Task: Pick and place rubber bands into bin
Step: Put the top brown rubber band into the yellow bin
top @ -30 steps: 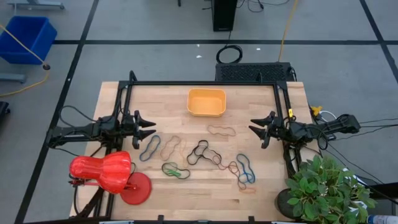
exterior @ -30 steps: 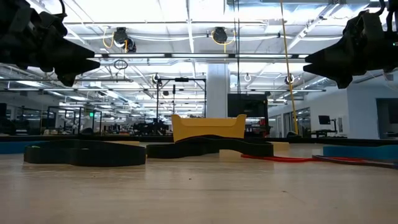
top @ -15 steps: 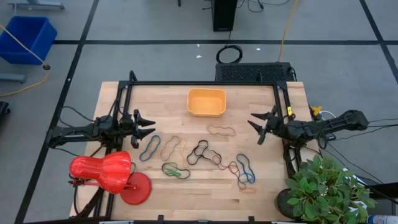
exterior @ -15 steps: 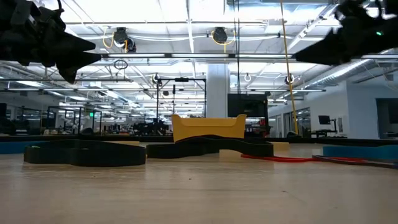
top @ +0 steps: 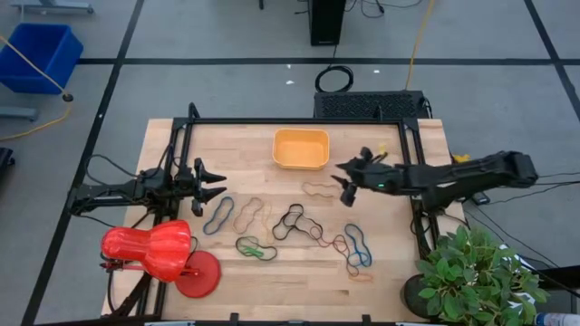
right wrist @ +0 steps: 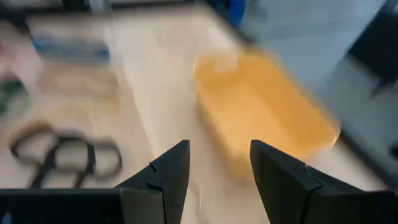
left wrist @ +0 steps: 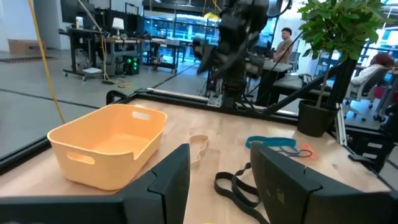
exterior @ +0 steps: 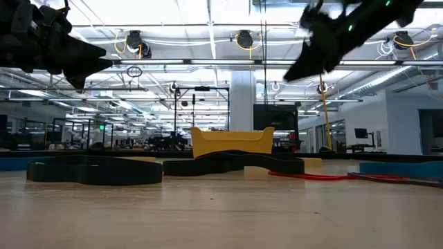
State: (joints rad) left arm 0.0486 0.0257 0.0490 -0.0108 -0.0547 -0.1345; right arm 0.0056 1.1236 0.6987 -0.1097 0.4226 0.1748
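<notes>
The orange-yellow bin (top: 301, 148) stands at the table's far middle, empty; it also shows in the left wrist view (left wrist: 109, 143) and the right wrist view (right wrist: 261, 112). Several rubber bands lie flat on the table: tan (top: 323, 190), black (top: 292, 220), blue (top: 217, 215), green (top: 255, 246), blue (top: 357, 244) and more. My right gripper (top: 345, 181) is open in the air, just right of the tan band and near the bin. My left gripper (top: 216, 182) is open in the air at the table's left, above the blue band's far end.
A red lamp (top: 154, 254) stands at the table's near left corner. A potted plant (top: 471, 272) stands at the near right corner. A black frame (top: 299, 121) runs along the table's far edge. A blue crate (top: 36, 54) sits on the floor far left.
My right gripper has reached from the table's right edge toward the left, to a spot beside the tan band and the bin, and has stayed open. The left arm has kept still. The bands have not moved.
</notes>
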